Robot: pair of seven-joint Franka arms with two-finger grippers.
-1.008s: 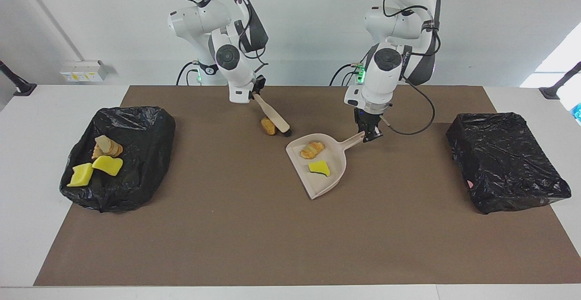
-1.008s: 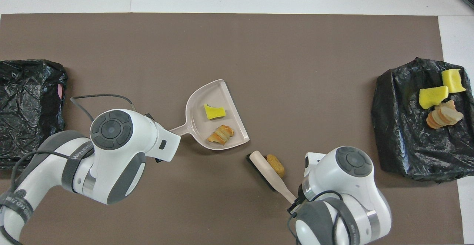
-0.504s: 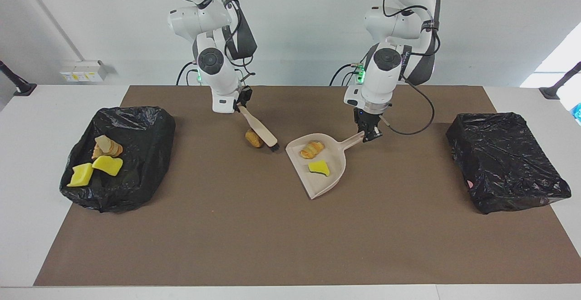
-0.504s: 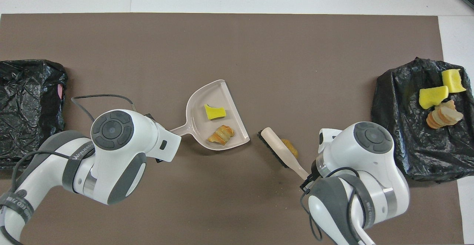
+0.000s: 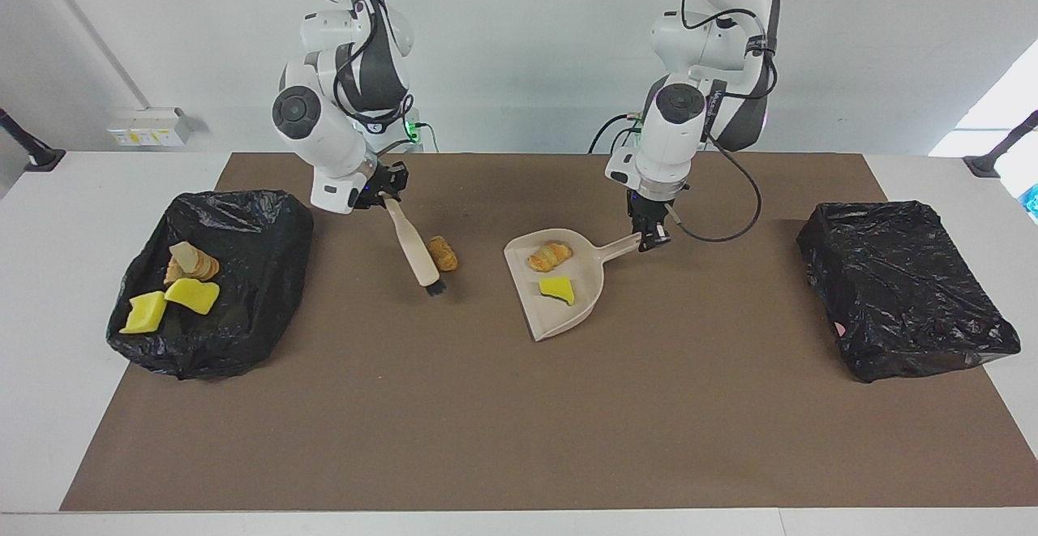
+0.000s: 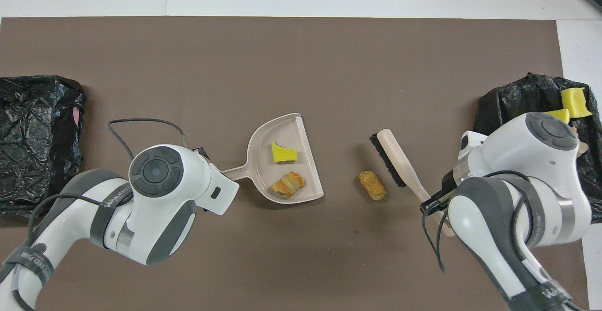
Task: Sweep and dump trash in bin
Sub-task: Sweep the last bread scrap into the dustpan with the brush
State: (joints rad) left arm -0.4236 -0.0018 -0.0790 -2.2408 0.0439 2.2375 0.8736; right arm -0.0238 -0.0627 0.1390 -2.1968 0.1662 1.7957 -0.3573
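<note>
Brush, pinched in right gripper, now swung round bread chunk to right arm's side. Left gripper keeps dustpan handle clamped, sponge and pastry inside. You can sweep chunk toward pan.

You're swinging the right gripper w/ the brush toward the right arm's end of the table; the brush is now sitting on the bin side of the orange-tan chunk, just beside it, bristles lifted off the mat. The chunk itself is drifting that way too. You're also nudging the left gripper & dustpan slightly toward the chunk, w/ the croissant piece & yellow sponge riding along.
</note>
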